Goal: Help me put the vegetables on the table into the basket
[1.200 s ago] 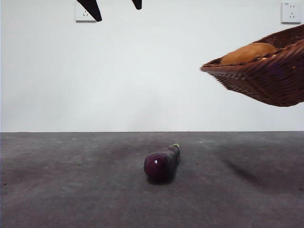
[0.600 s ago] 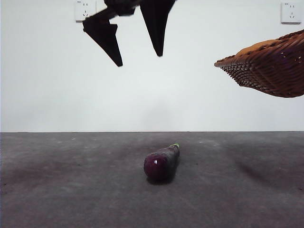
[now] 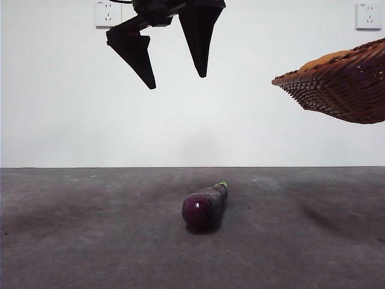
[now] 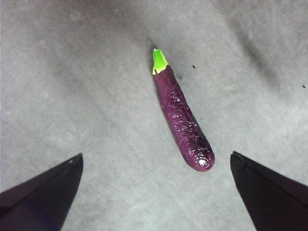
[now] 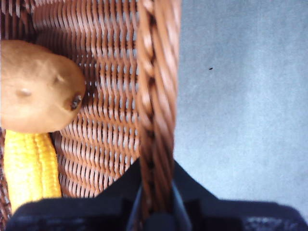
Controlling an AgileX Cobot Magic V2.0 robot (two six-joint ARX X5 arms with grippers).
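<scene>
The dark-purple eggplant with a green stem lies on the grey table; it also shows in the left wrist view. My left gripper hangs open high above it, a little to its left; in its own view the eggplant lies between the jaws. My right gripper is shut on the braided rim of the wicker basket, held tilted in the air at the right. Inside lie the potato and the yellow corn; the potato's top peeks over the rim.
A white wall with two sockets stands behind the table. The table's far edge runs level across the front view. The basket casts a shadow on the table at the right.
My left gripper has come down into the front view above the eggplant, then barely moved. The basket has shifted right and tilted, hiding most of the potato. The eggplant has not moved.
</scene>
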